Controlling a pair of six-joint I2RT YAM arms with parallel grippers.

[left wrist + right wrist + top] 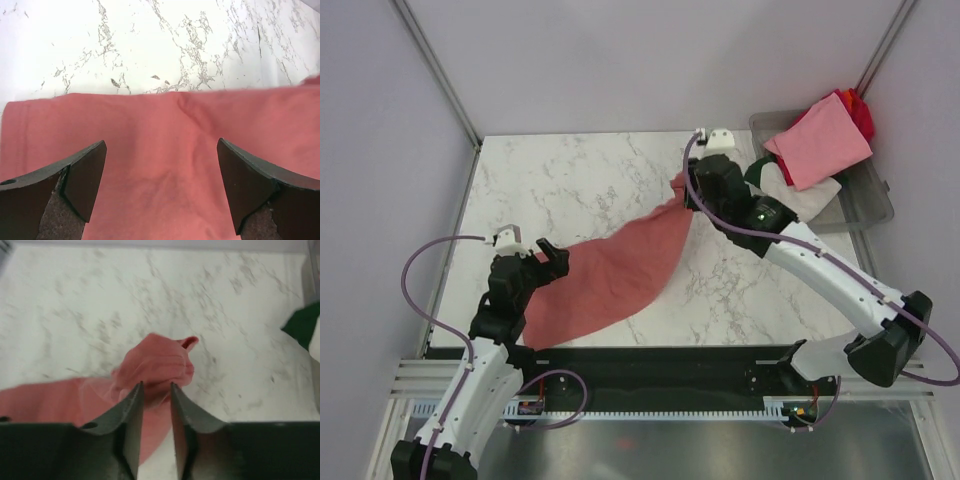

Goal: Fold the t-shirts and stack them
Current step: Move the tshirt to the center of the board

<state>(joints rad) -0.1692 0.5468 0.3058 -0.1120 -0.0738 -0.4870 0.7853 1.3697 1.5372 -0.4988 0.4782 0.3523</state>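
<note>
The left gripper (161, 142) hangs close over the near left part of the brick-red t-shirt (610, 275), jaws spread wide and holding nothing. That shirt lies stretched across the marble table (570, 170), from the near left up to the right gripper (157, 385) at far centre. There a bunched corner sits at the fingertips; the jaws stand a narrow gap apart, and the blurred view does not show whether they grip it.

One grey tub (873, 212) at the far right holds four shirts: light pink (820, 145) on top, with bright red (861, 112), white (812, 196) and dark green (758, 172) mostly covered.
</note>
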